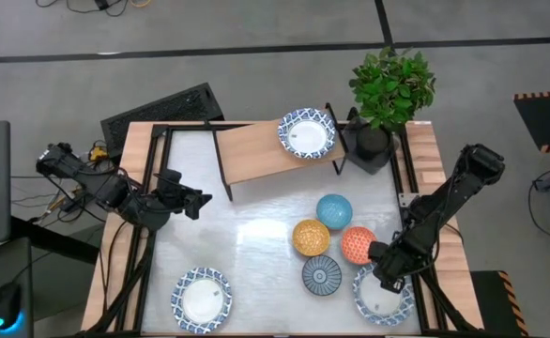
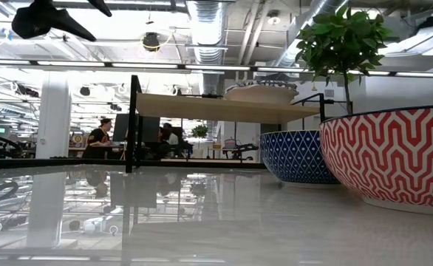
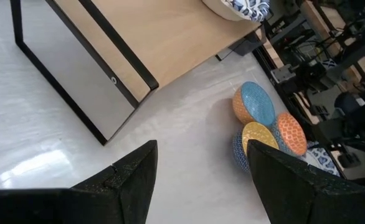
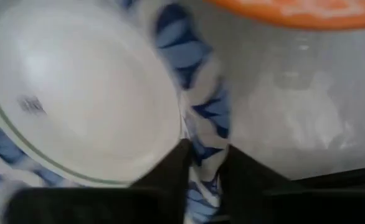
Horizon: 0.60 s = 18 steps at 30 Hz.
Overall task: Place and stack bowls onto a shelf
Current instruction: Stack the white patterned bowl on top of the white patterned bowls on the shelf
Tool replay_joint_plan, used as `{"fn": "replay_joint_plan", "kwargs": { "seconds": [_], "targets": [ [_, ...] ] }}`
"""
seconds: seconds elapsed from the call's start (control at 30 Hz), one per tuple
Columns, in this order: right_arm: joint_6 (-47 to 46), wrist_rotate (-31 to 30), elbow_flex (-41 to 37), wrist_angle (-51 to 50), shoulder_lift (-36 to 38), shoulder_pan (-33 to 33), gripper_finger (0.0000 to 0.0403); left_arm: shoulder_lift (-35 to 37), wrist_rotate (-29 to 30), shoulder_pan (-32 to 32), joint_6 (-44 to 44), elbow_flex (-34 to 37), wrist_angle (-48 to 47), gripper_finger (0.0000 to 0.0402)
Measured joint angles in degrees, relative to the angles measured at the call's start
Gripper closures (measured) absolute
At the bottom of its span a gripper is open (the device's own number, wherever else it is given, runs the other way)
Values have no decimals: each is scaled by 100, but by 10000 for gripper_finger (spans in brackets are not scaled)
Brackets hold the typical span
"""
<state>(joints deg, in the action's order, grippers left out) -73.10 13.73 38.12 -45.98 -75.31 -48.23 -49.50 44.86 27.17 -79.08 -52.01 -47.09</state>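
Note:
The light wood shelf (image 1: pixel 256 150) stands at the table's far side with a wide white blue-rimmed bowl (image 1: pixel 307 132) on its right end. Another wide bowl (image 1: pixel 201 300) sits near the near-left corner. A third wide bowl (image 1: pixel 383 296) sits at the near right, and my right gripper (image 1: pixel 385 272) is shut on its rim. The light blue (image 1: pixel 334 211), yellow-orange (image 1: pixel 311 237), orange-red (image 1: pixel 358 245) and dark blue (image 1: pixel 322 274) bowls cluster on the table right of centre. My left gripper (image 1: pixel 195 202) hangs open above the table's left part, touching nothing. My right gripper (image 4: pixel 204 171) pinches the blue-patterned rim (image 4: pixel 201 124) of the near-right wide bowl, on the side toward the small bowls. One finger is inside the bowl and one outside. The fingers come from above, slanting down. Whether the bowl still rests on the table I cannot tell.
A black plant pot with a green plant (image 1: pixel 378 131) stands right of the shelf's right end. The orange-red bowl (image 4: pixel 294 9) lies close beside the held rim. Bare table lies between the shelf and the near-left bowl. A black frame (image 1: pixel 153 235) edges the table.

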Motion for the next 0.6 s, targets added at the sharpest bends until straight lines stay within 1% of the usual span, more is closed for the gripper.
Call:
{"fn": "replay_joint_plan", "kwargs": {
  "seconds": [0.07,0.1,0.27,0.33,0.47,0.6],
  "targets": [
    [-24,16,8,59,7,-1,374,0,3,-5,38,0,0,169],
    [-26,35,9,112,7,-2,382,0,3,-3,38,0,0,169],
    [-135,112,16,327,4,-2,375,0,3,-3,40,0,-2,169],
    [-150,157,98,278,2,-1,379,0,4,-3,40,0,-2,169],
    [-169,298,464,235,90,2,382,0,-33,-3,40,0,-2,169],
    [-195,350,1089,-19,276,5,382,0,-50,-1,43,0,-14,169]
  ]
}}
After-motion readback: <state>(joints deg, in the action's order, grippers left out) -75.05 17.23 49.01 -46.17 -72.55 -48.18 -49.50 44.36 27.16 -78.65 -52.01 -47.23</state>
